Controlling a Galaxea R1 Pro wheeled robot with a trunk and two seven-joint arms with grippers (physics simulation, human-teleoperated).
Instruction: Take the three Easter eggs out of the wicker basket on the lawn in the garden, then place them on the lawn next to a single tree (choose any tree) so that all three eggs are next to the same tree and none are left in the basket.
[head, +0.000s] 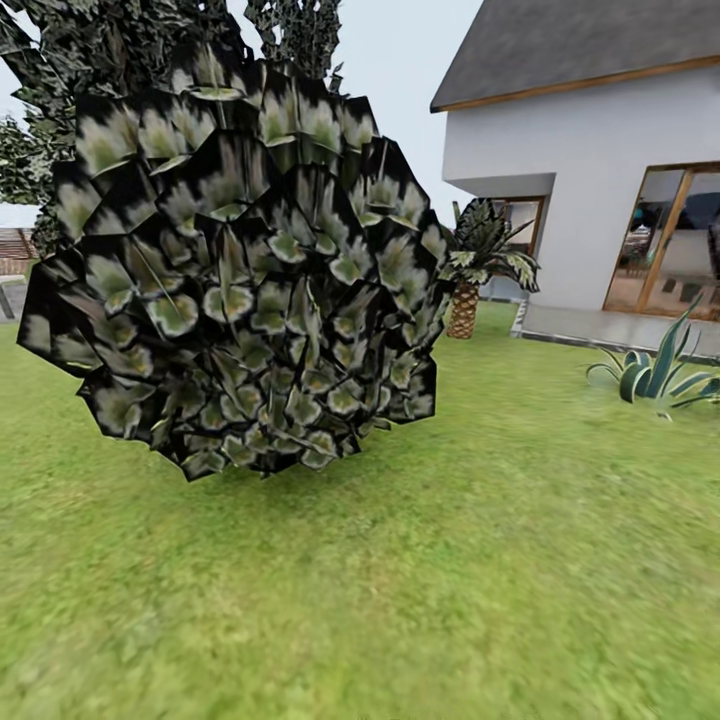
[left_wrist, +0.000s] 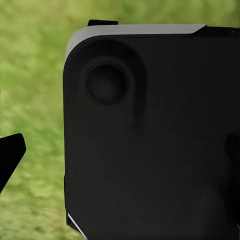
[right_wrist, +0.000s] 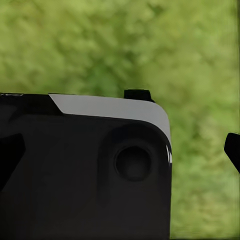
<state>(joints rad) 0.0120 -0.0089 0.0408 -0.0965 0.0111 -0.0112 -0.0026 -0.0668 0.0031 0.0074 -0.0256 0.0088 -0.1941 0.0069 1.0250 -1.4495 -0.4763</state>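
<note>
1. Green, mottled lawn (head: 480, 560) spreads across the head view, running back to a white house (head: 590, 170) with a paved step along its glass doors.
2. Close ahead stands a round dark bush (head: 240, 280) of angular black and pale-green leaves, trunkless, with the blackish foliage of a tree (head: 120, 40) rising behind it; a small palm (head: 470, 270) with a scaly brown trunk stands near the house, and a spiky striped plant (head: 655, 365) grows at the right.
3. No egg and no wicker basket can be made out in these frames, so their position relative to the jaws cannot be given; the robot appears to be in transit across the garden.
4. Left wrist camera looks over a dark rounded robot housing (left_wrist: 150, 135) onto blurred grass, a black tip (left_wrist: 10, 155) showing at one edge; whether those jaws stand wide or narrow cannot be told.
5. Right wrist camera shows a matching housing (right_wrist: 85, 165) over grass; the state of those jaws likewise cannot be told.
6. Judging by the task, the eggs are likely light, smooth, rigid and prone to roll; a gentle grip across the widest middle should suit, the jaws set squarely to stop slipping.
</note>
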